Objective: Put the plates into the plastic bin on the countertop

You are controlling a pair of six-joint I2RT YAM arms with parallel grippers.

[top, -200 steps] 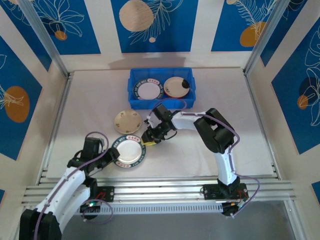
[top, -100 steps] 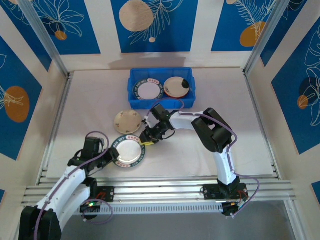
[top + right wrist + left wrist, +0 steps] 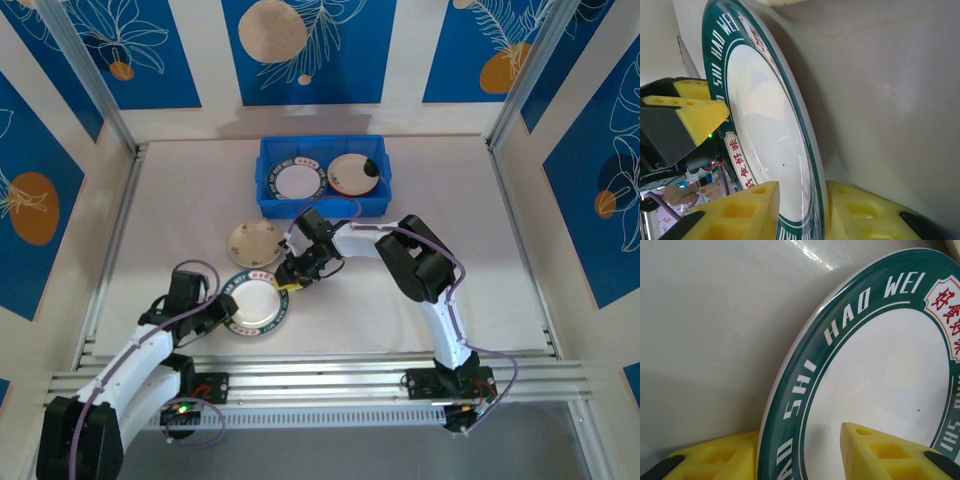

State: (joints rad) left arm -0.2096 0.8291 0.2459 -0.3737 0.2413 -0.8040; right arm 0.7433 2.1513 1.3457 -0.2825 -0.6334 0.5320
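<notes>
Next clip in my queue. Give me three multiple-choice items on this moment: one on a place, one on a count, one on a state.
1. Where is the cream plate relative to the plastic bin?
A. Inside it
B. On the countertop, on the arms' side of it
C. Behind it

2. How many plates lie in the bin?
A. Two
B. Four
C. None

3. What is the state of the green-rimmed plate outside the bin?
A. Held above the bin
B. Untouched, both arms far off
C. Its rim sits between the fingers of the left end effector and of the right end effector

1 B: the top view shows it by the bin's near left corner.
2 A: a white plate and a tan plate sit inside.
3 C: each wrist view shows yellow fingers either side of the rim.
</notes>
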